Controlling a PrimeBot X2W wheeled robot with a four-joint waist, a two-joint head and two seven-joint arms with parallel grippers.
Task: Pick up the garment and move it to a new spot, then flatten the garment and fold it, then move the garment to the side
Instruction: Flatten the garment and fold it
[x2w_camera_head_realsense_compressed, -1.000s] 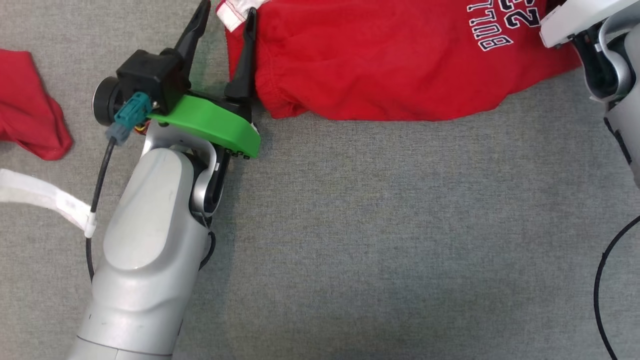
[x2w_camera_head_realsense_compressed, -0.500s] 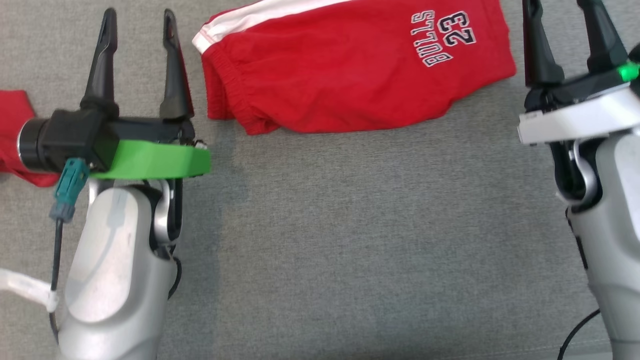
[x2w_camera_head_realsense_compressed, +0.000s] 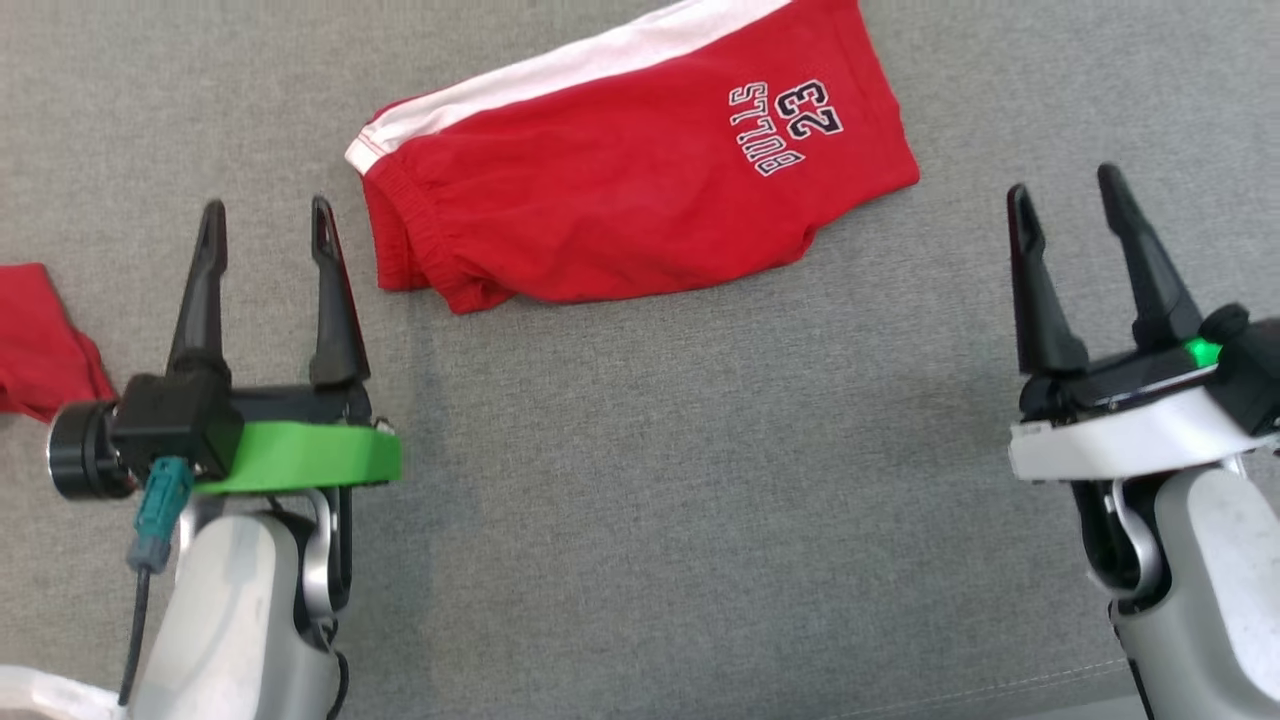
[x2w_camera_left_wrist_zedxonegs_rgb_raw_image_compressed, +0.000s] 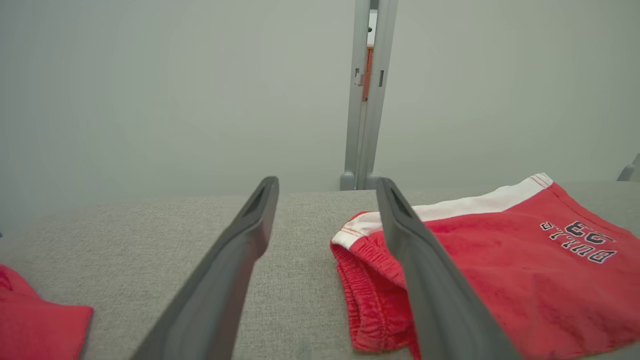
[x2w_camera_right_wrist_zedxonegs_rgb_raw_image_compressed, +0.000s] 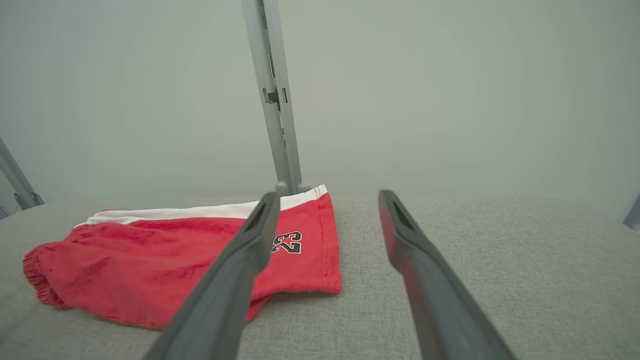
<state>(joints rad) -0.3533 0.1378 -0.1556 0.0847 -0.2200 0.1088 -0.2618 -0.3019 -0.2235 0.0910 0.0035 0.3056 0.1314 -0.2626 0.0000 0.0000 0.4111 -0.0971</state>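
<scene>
Both grippers stand wide open and empty: the left gripper (x2w_camera_head_realsense_compressed: 267, 210) just beside the waistband end of the red shorts (x2w_camera_head_realsense_compressed: 620, 215), the right gripper (x2w_camera_head_realsense_compressed: 1063, 185) near the leg-hem end, neither touching cloth. The red shorts lie flat, apparently folded, toward the far side of the grey surface (x2w_camera_head_realsense_compressed: 700, 480). The risk I see is in shifting them aside: pinching only the top layer would spill the fold, and dragging left could run into the other red cloth (x2w_camera_head_realsense_compressed: 40, 340)
</scene>
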